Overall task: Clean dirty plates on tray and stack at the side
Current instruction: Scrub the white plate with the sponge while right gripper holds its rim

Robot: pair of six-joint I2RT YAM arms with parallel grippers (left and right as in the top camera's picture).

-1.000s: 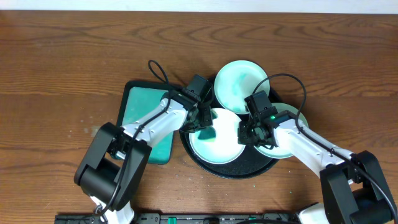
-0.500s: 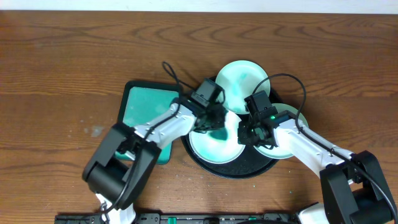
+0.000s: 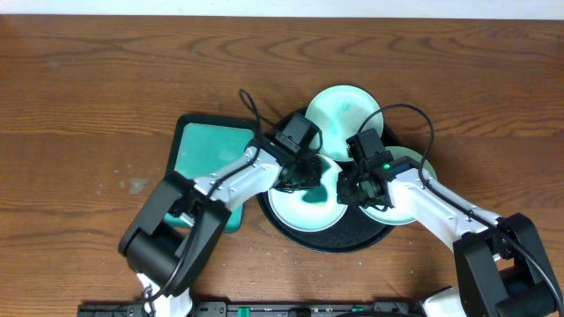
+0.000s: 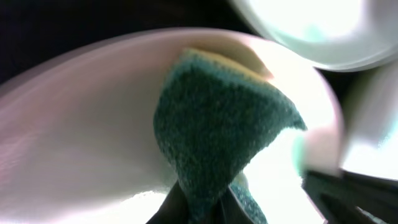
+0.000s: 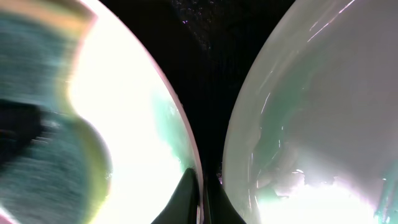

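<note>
The black tray (image 3: pixel 339 239) holds a white plate (image 3: pixel 295 211) with teal smears. My left gripper (image 3: pixel 302 179) is shut on a dark green sponge (image 4: pixel 224 130) that presses flat on this plate (image 4: pixel 87 130). At the plate's right edge my right gripper (image 3: pixel 346 191) is shut on the rim (image 5: pixel 186 143), one finger on each side. A mint plate (image 3: pixel 342 113) lies at the tray's far side. Another mint plate (image 3: pixel 407 195), also seen in the right wrist view (image 5: pixel 298 118), lies at the right, half under my right arm.
A teal rectangular mat (image 3: pixel 204 158) lies on the wooden table left of the tray, partly under my left arm. Both arms cross over the tray, with cables looping above them.
My left gripper has slid the sponge to the right across the white plate, towards the right gripper. The right gripper has stayed on the rim.
</note>
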